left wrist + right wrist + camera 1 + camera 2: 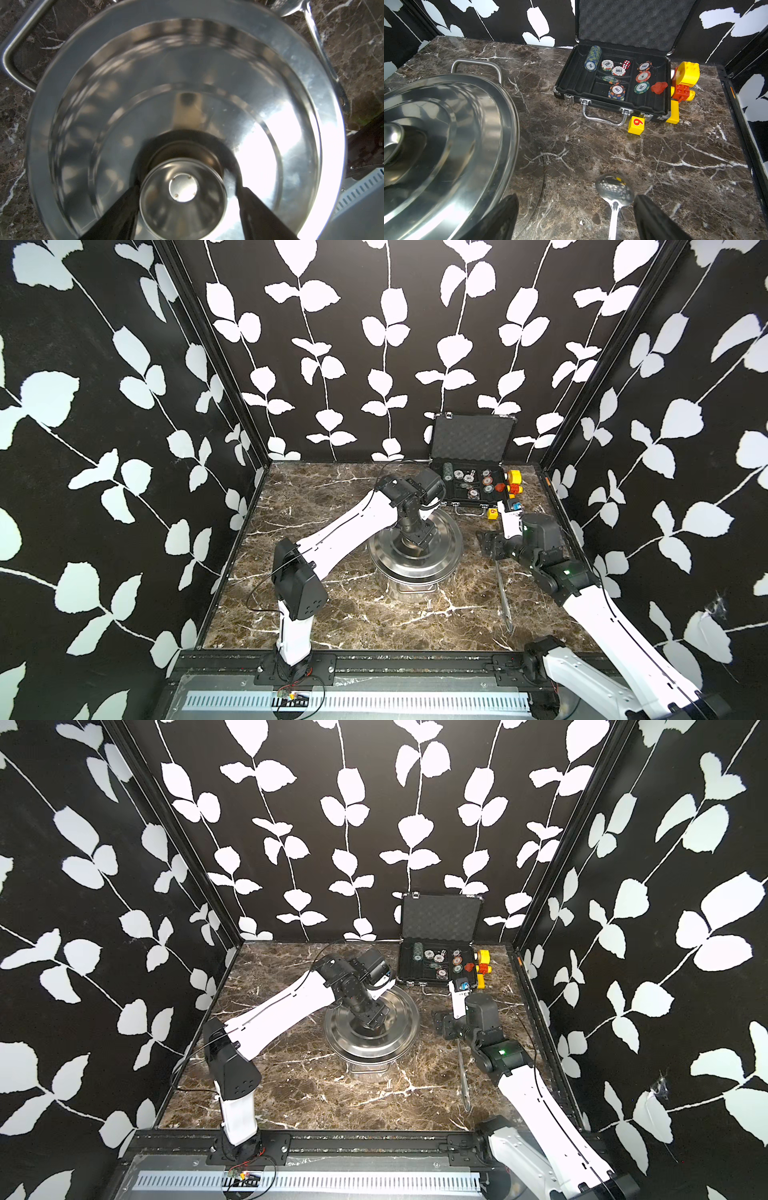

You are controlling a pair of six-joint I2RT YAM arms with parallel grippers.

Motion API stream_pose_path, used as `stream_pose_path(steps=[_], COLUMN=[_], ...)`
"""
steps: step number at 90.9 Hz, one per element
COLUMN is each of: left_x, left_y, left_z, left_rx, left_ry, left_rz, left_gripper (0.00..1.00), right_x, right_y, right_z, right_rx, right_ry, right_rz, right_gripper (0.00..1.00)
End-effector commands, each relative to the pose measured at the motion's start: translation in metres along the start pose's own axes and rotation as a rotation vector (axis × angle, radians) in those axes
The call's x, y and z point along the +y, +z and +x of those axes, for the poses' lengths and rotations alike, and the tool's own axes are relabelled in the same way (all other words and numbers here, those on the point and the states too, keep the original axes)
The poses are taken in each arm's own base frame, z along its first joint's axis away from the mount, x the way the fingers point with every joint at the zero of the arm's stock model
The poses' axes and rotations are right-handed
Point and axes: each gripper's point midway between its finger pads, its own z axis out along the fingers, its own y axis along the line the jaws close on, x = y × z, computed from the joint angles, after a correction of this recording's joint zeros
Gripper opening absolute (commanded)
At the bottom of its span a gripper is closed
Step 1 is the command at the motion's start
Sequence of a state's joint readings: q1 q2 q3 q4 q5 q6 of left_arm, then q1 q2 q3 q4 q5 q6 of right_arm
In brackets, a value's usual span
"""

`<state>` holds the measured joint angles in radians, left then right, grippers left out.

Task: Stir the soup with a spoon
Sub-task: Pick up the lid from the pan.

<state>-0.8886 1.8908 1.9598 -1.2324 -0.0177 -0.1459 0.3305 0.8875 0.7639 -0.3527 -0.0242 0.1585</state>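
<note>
The soup pot (411, 578), a shiny steel stockpot, stands mid-table in both top views, covered by its flat round lid (440, 547); no liquid shows. My left gripper (417, 541) points down onto the lid's centre knob (182, 199). Its jaws are open astride the knob, with a gap on one side. The spoon (503, 597) lies flat on the marble to the right of the pot, with its bowl (614, 192) toward the back. My right gripper (575, 218) hovers open well above the bowel end, with nothing between its fingers.
An open black case (469, 485) of poker chips stands at the back right. Yellow and red toy blocks (513, 483) lie beside it, and a yellow numbered cube (636, 124) sits in front. The pot's wire handles (475, 62) stick out. Patterned walls close three sides.
</note>
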Motion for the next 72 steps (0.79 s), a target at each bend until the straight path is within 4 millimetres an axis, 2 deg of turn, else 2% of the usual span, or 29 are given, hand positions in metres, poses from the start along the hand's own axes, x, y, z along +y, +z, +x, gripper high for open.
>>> stream_pose_path(steps=[1, 25, 39, 49, 72], left_x=[0.004, 0.006, 0.007, 0.006, 0.006], left_y=[0.000, 0.010, 0.011, 0.001, -0.040], left_z=[0.012, 0.013, 0.015, 0.009, -0.006], left_rx=[0.057, 0.075, 0.079, 0.034, -0.123], left_ry=[0.006, 0.005, 0.006, 0.000, -0.028], left_rz=[-0.018, -0.041, -0.052, -0.044, -0.030], left_gripper=[0.68, 0.54, 0.38, 0.30, 0.28], right_x=[-0.001, -0.002, -0.003, -0.005, -0.006], right_y=[0.002, 0.002, 0.000, 0.001, 0.001], right_z=[-0.004, -0.001, -0.001, 0.000, -0.001], right_rx=[-0.029, -0.029, -0.036, -0.034, -0.042], right_ry=[0.021, 0.030, 0.033, 0.035, 0.044], right_rz=[-0.007, -0.006, 0.000, 0.003, 0.005], right_gripper=[0.88, 0.87, 0.87, 0.87, 0.86])
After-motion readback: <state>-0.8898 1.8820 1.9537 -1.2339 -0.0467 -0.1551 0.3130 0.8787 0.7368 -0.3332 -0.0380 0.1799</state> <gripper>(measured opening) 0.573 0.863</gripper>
